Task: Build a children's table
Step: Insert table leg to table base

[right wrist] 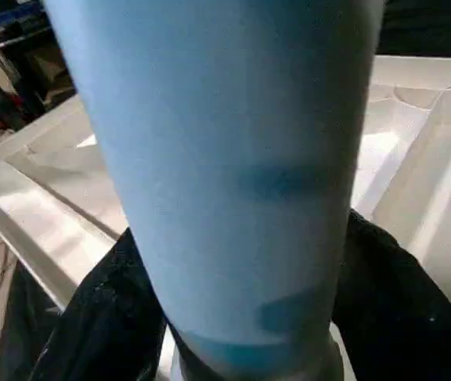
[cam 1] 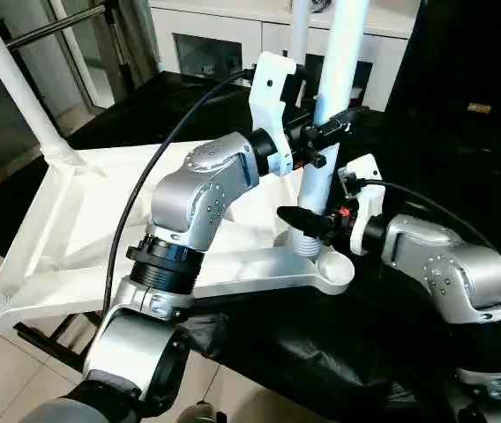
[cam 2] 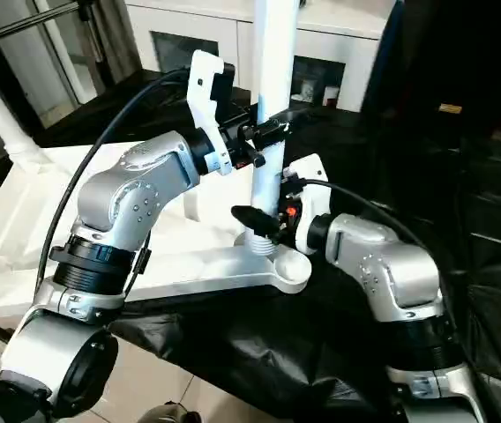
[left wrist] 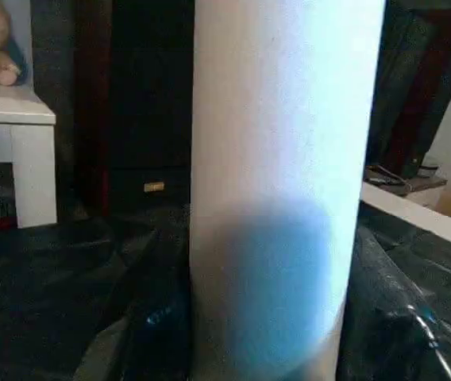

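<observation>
The upright tapered white tube leg (cam 2: 268,106) is pinched by the left gripper (cam 2: 264,141) and right gripper (cam 2: 264,220) above the white plastic tabletop's (cam 2: 189,264) corner socket

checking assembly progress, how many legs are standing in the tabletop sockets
4: one leg held by both grippers at the near corner socket, another leg in the far-left corner, one in the near-left corner and one behind the held leg.

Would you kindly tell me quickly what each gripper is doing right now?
Left gripper: closed on the upright white tapered plastic tube leg, higher up.
Right gripper: closed on that leg near the corner socket.
</observation>
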Controlling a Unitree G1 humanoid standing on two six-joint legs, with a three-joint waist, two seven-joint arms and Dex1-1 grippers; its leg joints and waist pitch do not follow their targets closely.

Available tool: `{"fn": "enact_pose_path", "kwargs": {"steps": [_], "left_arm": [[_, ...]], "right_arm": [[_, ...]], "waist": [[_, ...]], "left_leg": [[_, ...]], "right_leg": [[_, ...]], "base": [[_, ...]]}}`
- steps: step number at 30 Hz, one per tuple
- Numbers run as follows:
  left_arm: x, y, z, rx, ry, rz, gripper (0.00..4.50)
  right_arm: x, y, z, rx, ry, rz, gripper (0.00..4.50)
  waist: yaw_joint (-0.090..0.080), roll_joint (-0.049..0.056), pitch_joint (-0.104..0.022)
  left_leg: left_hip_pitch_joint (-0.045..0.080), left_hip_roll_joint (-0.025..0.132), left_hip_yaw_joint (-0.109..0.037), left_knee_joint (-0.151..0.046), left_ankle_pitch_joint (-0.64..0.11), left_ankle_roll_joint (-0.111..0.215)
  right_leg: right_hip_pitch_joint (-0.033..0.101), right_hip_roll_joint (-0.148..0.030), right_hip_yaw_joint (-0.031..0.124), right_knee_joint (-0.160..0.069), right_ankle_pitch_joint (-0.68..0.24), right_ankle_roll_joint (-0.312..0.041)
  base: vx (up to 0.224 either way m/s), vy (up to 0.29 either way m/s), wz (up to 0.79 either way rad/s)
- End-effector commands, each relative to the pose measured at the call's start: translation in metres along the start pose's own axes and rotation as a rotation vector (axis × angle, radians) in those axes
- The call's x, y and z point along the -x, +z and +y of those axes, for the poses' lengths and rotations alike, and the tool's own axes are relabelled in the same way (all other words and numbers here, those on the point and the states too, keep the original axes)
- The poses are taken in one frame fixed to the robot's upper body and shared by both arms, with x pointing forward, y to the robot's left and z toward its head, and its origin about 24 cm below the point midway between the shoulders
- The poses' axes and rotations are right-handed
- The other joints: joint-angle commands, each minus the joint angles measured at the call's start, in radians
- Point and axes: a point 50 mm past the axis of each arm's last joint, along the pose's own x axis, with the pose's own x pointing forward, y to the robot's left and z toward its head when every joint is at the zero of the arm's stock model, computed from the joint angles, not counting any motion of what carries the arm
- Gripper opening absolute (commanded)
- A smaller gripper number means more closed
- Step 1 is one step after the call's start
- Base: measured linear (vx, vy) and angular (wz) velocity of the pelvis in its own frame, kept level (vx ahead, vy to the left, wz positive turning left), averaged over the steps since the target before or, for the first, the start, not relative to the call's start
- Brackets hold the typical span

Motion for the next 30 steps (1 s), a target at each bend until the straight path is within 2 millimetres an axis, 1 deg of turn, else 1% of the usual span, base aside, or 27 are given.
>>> {"fn": "enact_pose_path", "kwargs": {"steps": [1, 7, 9, 10, 11, 12, 14, 16, 18, 25, 26, 27, 30], "left_arm": [[0.001, 0.002, 0.005, -0.019, 0.023, 0.013, 1.80], [0.001, 0.001, 0.009, -0.045, 0.061, 0.028, 1.80], [0.000, 0.001, 0.010, -0.049, 0.071, 0.029, 1.80], [0.000, 0.001, 0.010, -0.050, 0.073, 0.029, 1.80], [-0.001, 0.001, 0.010, -0.050, 0.074, 0.029, 1.80], [-0.001, 0.001, 0.010, -0.051, 0.074, 0.029, 1.79], [-0.003, 0.002, 0.010, -0.052, 0.073, 0.027, 1.79], [-0.003, 0.002, 0.009, -0.053, 0.072, 0.026, 1.79], [-0.004, 0.003, 0.010, -0.054, 0.072, 0.024, 1.79], [-0.005, 0.006, 0.009, -0.056, 0.064, 0.017, 1.79], [-0.005, 0.006, 0.009, -0.056, 0.061, 0.017, 1.79], [-0.005, 0.006, 0.008, -0.057, 0.056, 0.019, 1.79], [-0.005, 0.006, 0.008, -0.058, 0.051, 0.021, 1.79]], "right_arm": [[0.005, 0.013, -0.004, 0.065, -0.038, -0.036, 2.82], [0.005, 0.016, 0.001, 0.126, -0.034, -0.058, 2.82], [0.004, 0.016, 0.002, 0.173, -0.054, -0.059, 2.82], [0.003, 0.016, 0.002, 0.188, -0.060, -0.056, 2.99], [0.003, 0.016, 0.003, 0.189, -0.056, -0.053, 2.99], [0.002, 0.015, 0.004, 0.184, -0.045, -0.053, 3.16], [0.001, 0.014, 0.007, 0.180, -0.031, -0.052, 3.19], [0.000, 0.014, 0.009, 0.189, -0.030, -0.048, 3.45], [0.000, 0.013, 0.008, 0.183, -0.030, -0.040, 3.58], [0.000, 0.004, 0.008, 0.061, -0.010, -0.008, 3.58], [0.000, 0.002, 0.007, 0.047, -0.014, -0.003, 3.58], [-0.001, 0.001, 0.006, 0.036, -0.018, -0.003, 3.58], [-0.001, 0.003, 0.006, 0.031, -0.019, -0.016, 3.58]], "waist": [[0.000, -0.028, -0.080], [0.000, -0.028, -0.081], [0.000, -0.024, -0.081], [-0.001, -0.025, -0.081], [-0.001, -0.025, -0.081], [-0.001, -0.025, -0.081], [0.000, -0.025, -0.081], [0.000, -0.026, -0.081], [0.000, -0.025, -0.082], [0.002, -0.026, -0.083], [0.001, -0.026, -0.082], [0.001, -0.024, -0.082], [0.001, -0.025, -0.081]], "left_leg": [[0.009, 0.047, -0.019, -0.055, -0.033, 0.050], [0.008, 0.047, -0.020, -0.054, -0.031, 0.054], [0.008, 0.047, -0.021, -0.053, -0.030, 0.052], [0.009, 0.048, -0.021, -0.054, -0.029, 0.050], [0.008, 0.047, -0.021, -0.054, -0.032, 0.051], [0.009, 0.047, -0.020, -0.054, -0.036, 0.052], [0.009, 0.047, -0.020, -0.054, -0.036, 0.055], [0.008, 0.046, -0.020, -0.053, -0.033, 0.057], [0.008, 0.047, -0.021, -0.053, -0.031, 0.060], [0.008, 0.047, -0.021, -0.052, -0.026, 0.070], [0.008, 0.047, -0.021, -0.052, -0.026, 0.068], [0.008, 0.048, -0.022, -0.053, -0.027, 0.065], [0.008, 0.047, -0.021, -0.053, -0.037, 0.057]], "right_leg": [[0.064, -0.085, 0.052, -0.068, -0.082, -0.174], [0.065, -0.084, 0.052, -0.067, -0.072, -0.172], [0.065, -0.085, 0.052, -0.067, -0.067, -0.168], [0.063, -0.083, 0.051, -0.066, -0.065, -0.166], [0.064, -0.084, 0.052, -0.066, -0.064, -0.168], [0.064, -0.084, 0.052, -0.066, -0.064, -0.172], [0.065, -0.084, 0.052, -0.067, -0.064, -0.177], [0.065, -0.084, 0.051, -0.066, -0.061, -0.179], [0.065, -0.085, 0.052, -0.065, -0.056, -0.183], [0.065, -0.085, 0.051, -0.063, -0.044, -0.194], [0.065, -0.085, 0.051, -0.064, -0.049, -0.194], [0.066, -0.086, 0.051, -0.064, -0.052, -0.193], [0.065, -0.086, 0.052, -0.066, -0.065, -0.188]], "base": [[0.000, 0.000, 0.00], [0.000, 0.000, 0.00], [0.000, 0.000, 0.00], [0.000, 0.000, 0.00], [0.000, 0.000, 0.00], [0.000, 0.000, 0.00], [0.000, 0.000, 0.00], [0.000, 0.000, 0.00], [0.000, 0.000, 0.00], [0.000, 0.000, 0.00], [0.000, 0.000, 0.00], [0.000, 0.000, 0.00], [0.000, 0.000, 0.00]]}}
